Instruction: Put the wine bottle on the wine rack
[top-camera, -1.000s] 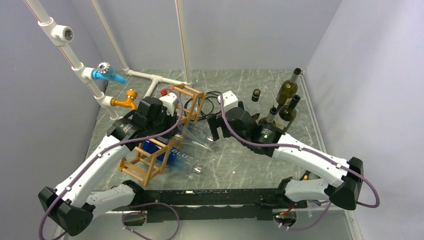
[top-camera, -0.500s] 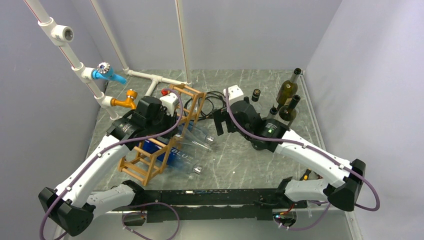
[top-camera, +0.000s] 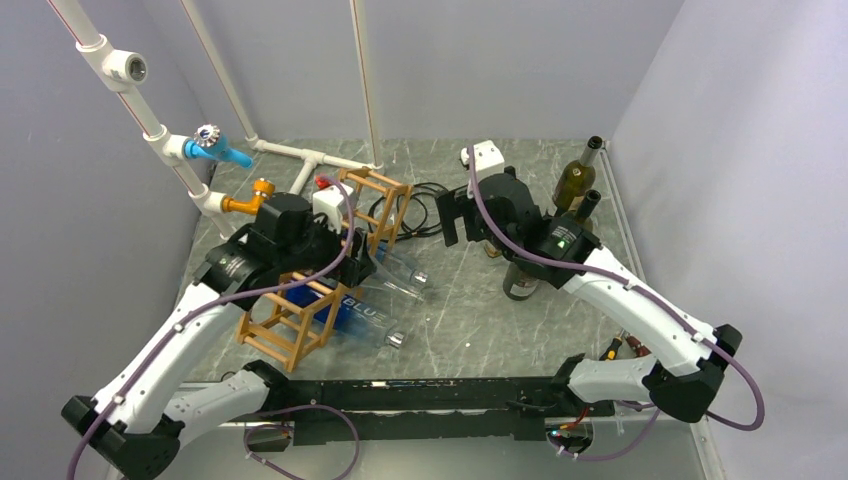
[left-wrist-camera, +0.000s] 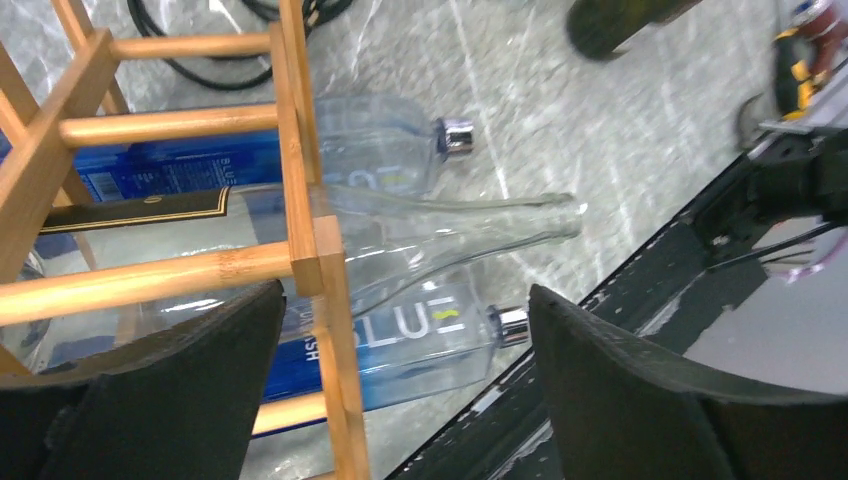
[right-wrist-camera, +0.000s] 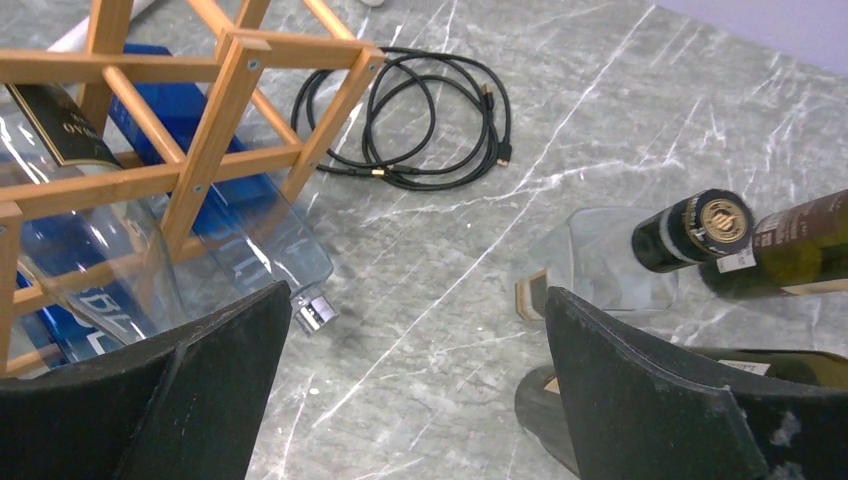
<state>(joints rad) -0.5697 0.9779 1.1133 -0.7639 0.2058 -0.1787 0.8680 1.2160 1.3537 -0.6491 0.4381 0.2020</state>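
1. The left gripper's (left-wrist-camera: 405, 292) jaws are spread wide and pinch nothing; its two dark fingers (left-wrist-camera: 190, 370) sit apart, just above the wine rack (left-wrist-camera: 300, 150)
2. The right gripper's (right-wrist-camera: 418, 292) jaws are spread just as wide and are empty, hanging over the marbled table (right-wrist-camera: 450, 330) by the dark bottles
3. The wine bottle (left-wrist-camera: 440, 225) is of clear glass with a black, gold-edged label. It lies on its side through a cell of the rack, with its neck poking out past the wooden sticks
4. Two blue-tinted bottles lie in the rack as well, one (left-wrist-camera: 400, 345) below the wine bottle and one (left-wrist-camera: 370, 135) above it in the left wrist view, both with silver caps
5. In the top view the rack runs slantwise from near left towards the far centre
6. A coiled black cable (right-wrist-camera: 430, 130) lies on the table beyond the rack
7. Dark green bottles (top-camera: 575, 180) stand upright near the far right corner, well apart from the rack
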